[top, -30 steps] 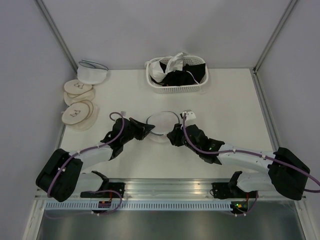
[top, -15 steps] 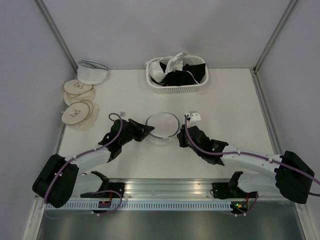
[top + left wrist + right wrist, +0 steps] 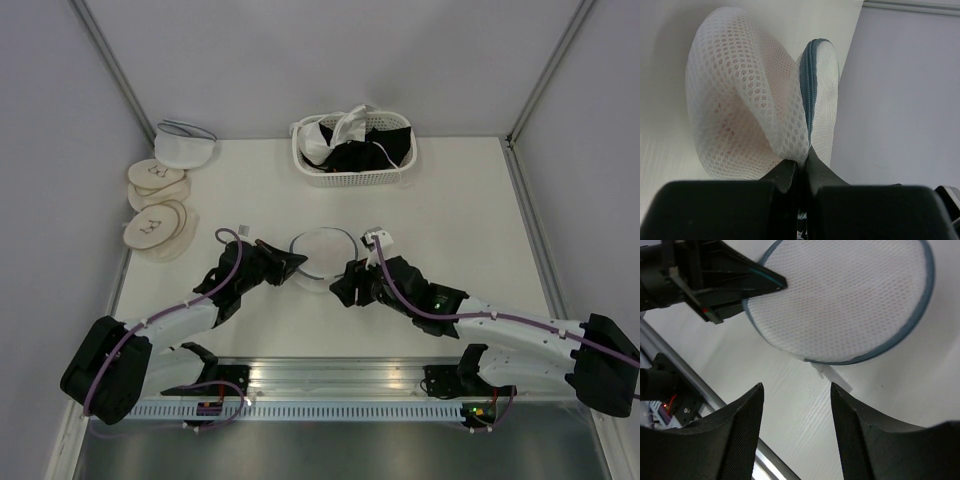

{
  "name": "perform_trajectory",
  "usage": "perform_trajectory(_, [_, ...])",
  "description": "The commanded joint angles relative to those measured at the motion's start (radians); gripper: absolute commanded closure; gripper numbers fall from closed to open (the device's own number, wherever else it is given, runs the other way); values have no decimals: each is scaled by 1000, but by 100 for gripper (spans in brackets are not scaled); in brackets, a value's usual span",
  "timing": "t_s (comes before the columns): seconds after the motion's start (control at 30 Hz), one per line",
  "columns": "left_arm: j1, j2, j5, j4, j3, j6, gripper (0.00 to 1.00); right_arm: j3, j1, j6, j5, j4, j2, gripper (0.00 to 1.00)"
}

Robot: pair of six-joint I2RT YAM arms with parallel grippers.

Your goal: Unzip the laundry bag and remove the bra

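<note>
The laundry bag (image 3: 322, 256) is a round white mesh case with a dark zipper rim, lying mid-table. My left gripper (image 3: 296, 259) is shut on its left rim; the left wrist view shows the mesh (image 3: 747, 105) pinched between my fingers and a pink-beige tint inside, likely the bra, mostly hidden. My right gripper (image 3: 342, 290) is open and empty just near-right of the bag. In the right wrist view the bag (image 3: 845, 295) lies beyond the open fingers (image 3: 742, 435), with a small white tag (image 3: 832, 377) at its near rim.
A white basket (image 3: 354, 150) of black and white garments stands at the back centre. A white domed bag (image 3: 184, 145) and tan round discs (image 3: 155, 205) lie at the far left. The metal rail (image 3: 330, 375) runs along the near edge.
My right gripper has let go of the bag's right rim, pulled back toward the near edge and now hangs open. The left gripper keeps its hold on the left rim.
</note>
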Motion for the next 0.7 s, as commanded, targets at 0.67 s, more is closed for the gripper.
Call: perform_trajectory(0.67, [1,-34,43,15,7,-20,98,44,49,-26,127,173,166,56])
